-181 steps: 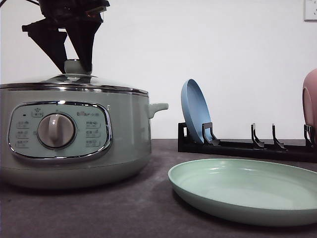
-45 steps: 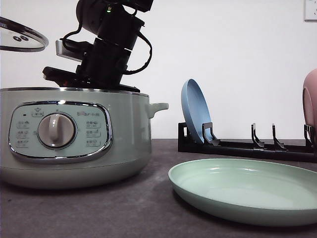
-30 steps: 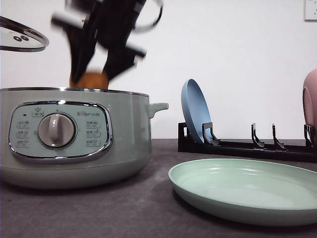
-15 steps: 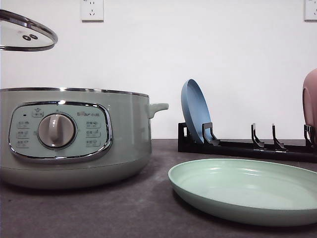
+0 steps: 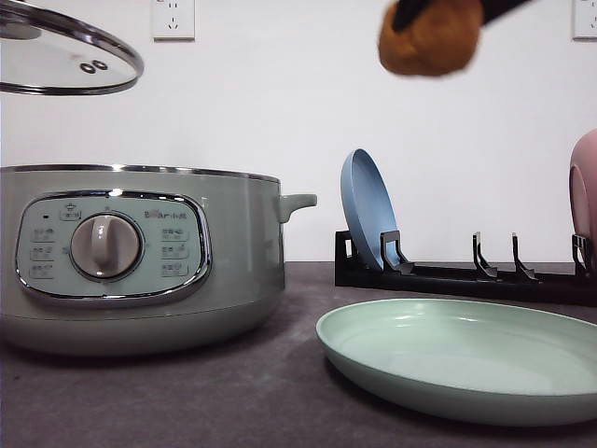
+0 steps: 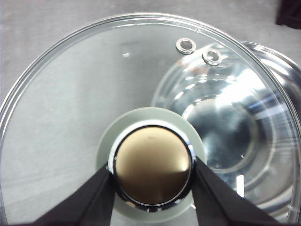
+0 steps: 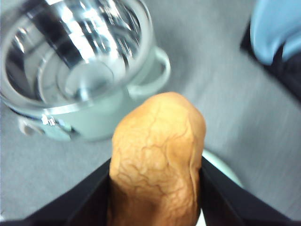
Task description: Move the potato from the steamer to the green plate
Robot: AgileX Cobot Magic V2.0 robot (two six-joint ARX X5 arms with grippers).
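Right wrist view: the right gripper [image 7: 155,197] is clamped on the potato [image 7: 157,160], between its fingers.

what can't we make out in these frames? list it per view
- Front view: the right gripper's fingers are cut off by the top edge above the potato.
- Front view: the steamer interior is hidden by its own wall.
- Front view: the pink plate is cut off by the right edge.
- Front view: the panel labels around the dial are too small to read.
- Right wrist view: motion blur smears the blue plate.
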